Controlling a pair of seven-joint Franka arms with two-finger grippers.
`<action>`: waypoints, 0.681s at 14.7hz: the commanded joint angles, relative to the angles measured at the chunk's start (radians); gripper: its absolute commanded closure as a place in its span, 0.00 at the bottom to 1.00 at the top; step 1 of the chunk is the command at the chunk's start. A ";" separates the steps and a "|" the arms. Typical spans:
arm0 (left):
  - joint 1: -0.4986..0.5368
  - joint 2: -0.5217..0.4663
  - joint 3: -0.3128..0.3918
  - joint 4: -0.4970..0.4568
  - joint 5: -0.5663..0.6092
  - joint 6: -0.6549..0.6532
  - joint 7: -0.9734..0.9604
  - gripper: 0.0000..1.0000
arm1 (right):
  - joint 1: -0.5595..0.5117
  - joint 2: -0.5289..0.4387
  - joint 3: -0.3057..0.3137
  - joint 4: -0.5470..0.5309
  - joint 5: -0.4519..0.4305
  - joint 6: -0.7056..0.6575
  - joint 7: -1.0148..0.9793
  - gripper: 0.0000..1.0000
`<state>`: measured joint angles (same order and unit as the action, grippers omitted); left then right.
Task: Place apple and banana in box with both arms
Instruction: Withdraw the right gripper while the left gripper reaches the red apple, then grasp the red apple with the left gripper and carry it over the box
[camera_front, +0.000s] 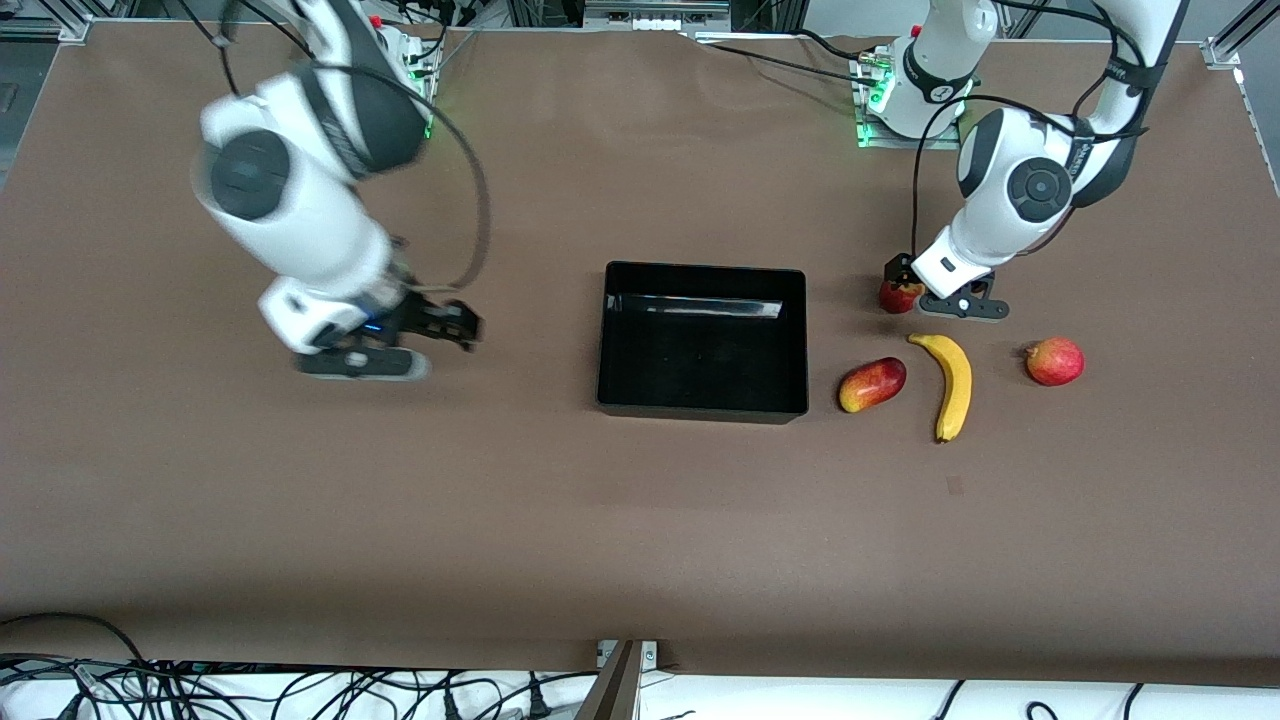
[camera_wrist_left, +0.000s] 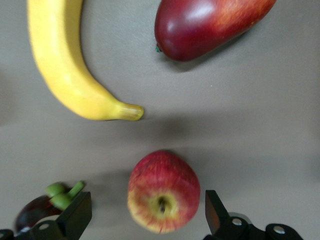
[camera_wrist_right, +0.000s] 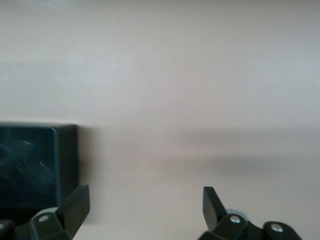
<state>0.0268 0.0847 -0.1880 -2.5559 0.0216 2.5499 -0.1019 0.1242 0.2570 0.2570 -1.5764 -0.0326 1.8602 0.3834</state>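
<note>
The apple (camera_front: 897, 297) lies on the table near the left arm's end of the black box (camera_front: 790, 340). My left gripper (camera_front: 915, 288) is open and sits low over the apple. In the left wrist view the apple (camera_wrist_left: 163, 191) lies stem up between the fingertips (camera_wrist_left: 214, 212), with a gap on each side. The banana (camera_front: 952, 385) lies nearer the front camera than the apple and also shows in the left wrist view (camera_wrist_left: 70, 65). My right gripper (camera_front: 448, 325) is open and empty over bare table beside the box. The right wrist view shows the box's corner (camera_wrist_right: 65, 160).
An oblong red-yellow fruit (camera_front: 872, 384) lies between the box and the banana. A red-orange round fruit (camera_front: 1054, 361) lies toward the left arm's end. A dark purple fruit with a green stem (camera_wrist_left: 45, 207) lies right beside one left finger.
</note>
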 joint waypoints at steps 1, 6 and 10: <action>-0.001 0.070 -0.010 -0.027 0.017 0.125 -0.030 0.00 | -0.009 -0.129 -0.123 -0.037 0.080 -0.139 -0.186 0.00; -0.001 0.076 -0.011 -0.026 0.017 0.130 -0.027 0.70 | -0.031 -0.197 -0.272 -0.036 0.077 -0.317 -0.379 0.00; -0.001 0.018 -0.016 -0.008 0.017 0.104 -0.019 0.80 | -0.031 -0.213 -0.275 -0.036 0.071 -0.320 -0.379 0.00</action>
<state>0.0246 0.1639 -0.1961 -2.5738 0.0216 2.6779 -0.1121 0.0940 0.0723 -0.0251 -1.5883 0.0361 1.5445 0.0146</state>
